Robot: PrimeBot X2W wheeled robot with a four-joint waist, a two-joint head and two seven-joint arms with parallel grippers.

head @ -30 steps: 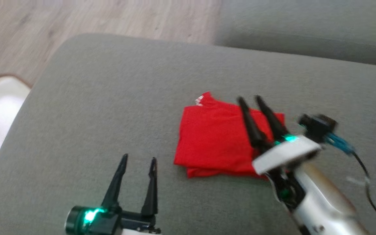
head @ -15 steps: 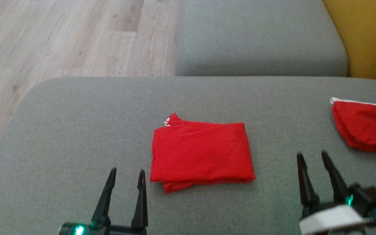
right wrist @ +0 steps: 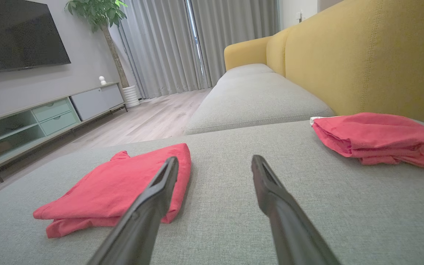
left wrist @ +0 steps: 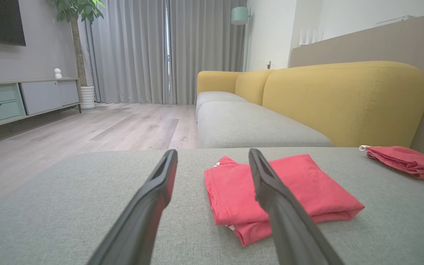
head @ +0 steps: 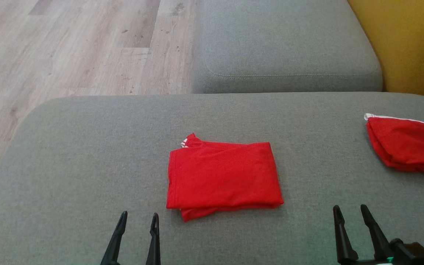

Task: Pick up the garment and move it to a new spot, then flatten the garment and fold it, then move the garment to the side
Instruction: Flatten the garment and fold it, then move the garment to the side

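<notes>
Garment [head: 223, 180] noted lying left-right, beyond and between left gripper [head: 140, 214] and right gripper [head: 349, 207]; left judged nearer; both spread wide, empty.

Soft, even daylight filters through long pale grey curtains [left wrist: 168, 51]. A thin shadow lies under the folded red cloth garment [head: 223, 176]. Wrist views bow at the edges.

right end effector [head: 349, 208] withdrawn off garment [head: 223, 178], now lower right
</notes>
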